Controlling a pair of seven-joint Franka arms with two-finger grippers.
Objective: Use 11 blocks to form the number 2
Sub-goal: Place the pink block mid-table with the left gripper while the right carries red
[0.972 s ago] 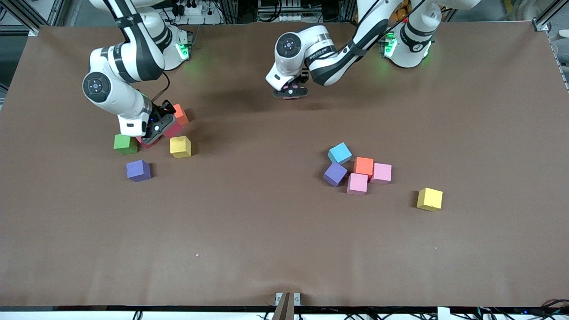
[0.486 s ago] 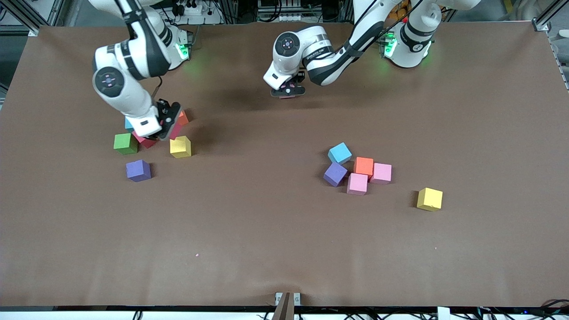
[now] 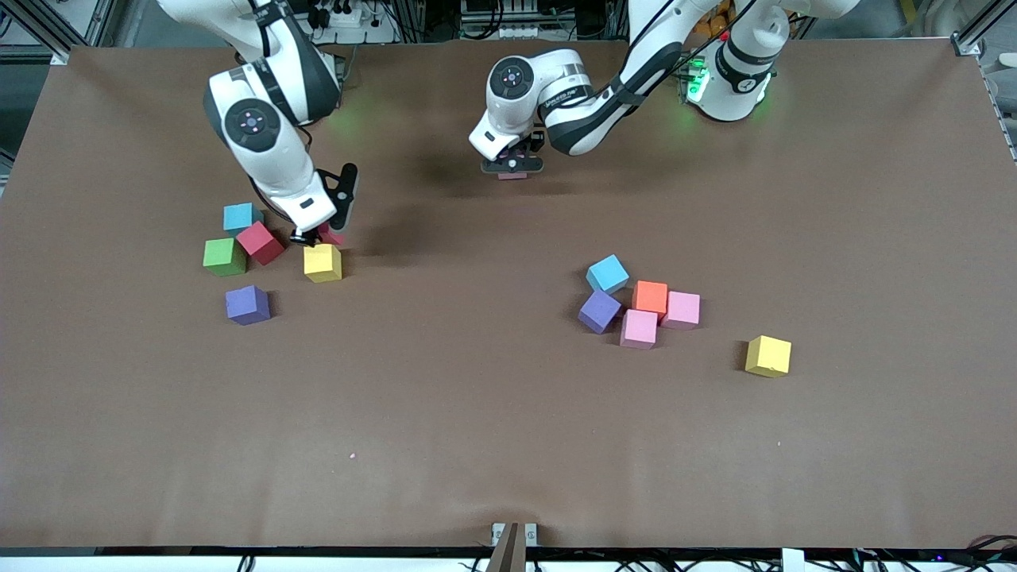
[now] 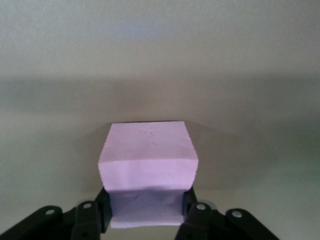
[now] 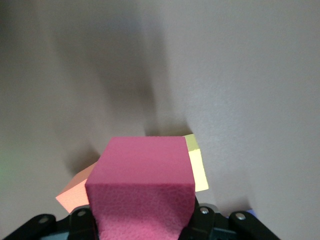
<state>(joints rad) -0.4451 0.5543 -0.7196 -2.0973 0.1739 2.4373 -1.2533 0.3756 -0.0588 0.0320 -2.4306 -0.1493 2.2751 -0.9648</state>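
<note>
The left gripper (image 4: pixel 145 220) has its jaws clamped on a pink block (image 4: pixel 147 167), the right gripper (image 5: pixel 142 220) on a dark pink block (image 5: pixel 142 187).

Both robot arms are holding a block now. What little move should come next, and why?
Probably the left pincer should set its pink block down on the bare table as the number's first piece. No blocks are lined up yet: they lie in two loose clusters. The right pincer, shut on a dark pink block over the yellow block, could follow.

Brown table (image 3: pixel 508 413) bears two scattered groups of blocks (image 3: pixel 639 306).
</note>
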